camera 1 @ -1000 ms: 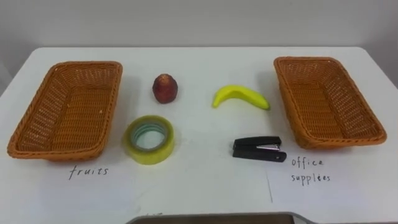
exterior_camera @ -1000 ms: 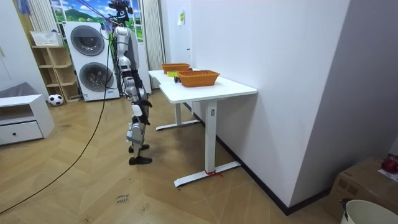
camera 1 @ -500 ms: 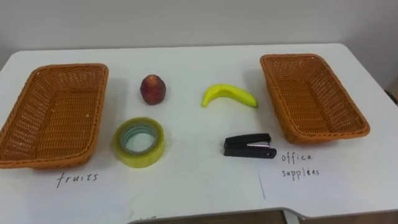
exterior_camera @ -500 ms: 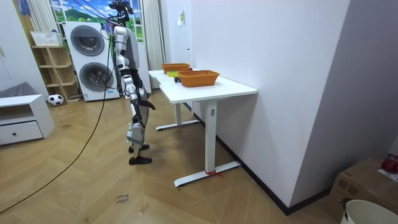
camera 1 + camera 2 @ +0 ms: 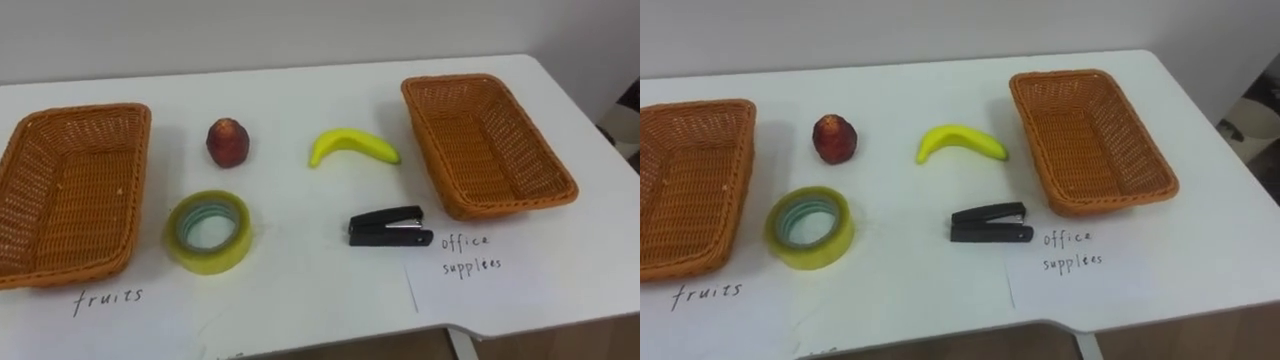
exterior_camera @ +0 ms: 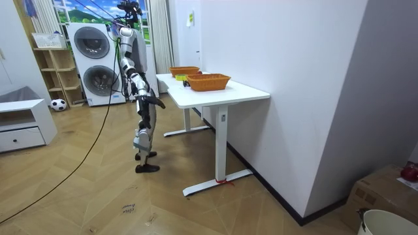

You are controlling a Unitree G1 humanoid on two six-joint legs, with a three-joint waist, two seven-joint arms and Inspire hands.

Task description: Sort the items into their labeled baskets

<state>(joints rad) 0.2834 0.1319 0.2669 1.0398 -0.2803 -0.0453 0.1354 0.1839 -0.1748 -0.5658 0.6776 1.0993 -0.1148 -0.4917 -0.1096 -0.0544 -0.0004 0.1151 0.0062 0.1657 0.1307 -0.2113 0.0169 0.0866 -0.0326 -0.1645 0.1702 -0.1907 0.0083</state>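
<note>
Now, left eye: red fruit (image 5: pixel 228 142), banana (image 5: pixel 353 146), tape (image 5: pixel 208 231), stapler (image 5: pixel 390 227) loose on table (image 5: pixel 300 290), between left basket (image 5: pixel 65 190) and right basket (image 5: pixel 487 140) | room: robot stands by table, right hand (image 6: pixel 159 104) out front, grip state cannot tell.

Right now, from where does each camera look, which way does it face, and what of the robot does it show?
Left eye view: on the head, looking down at the table, right basket, banana, stapler.
Right eye view: just beside it, same downward look.
Room view: stands off in the room, faces the table from the side; shows the whole robot standing at it.
Shared: both eye views show one tabletop; the room view sees that table too.
</note>
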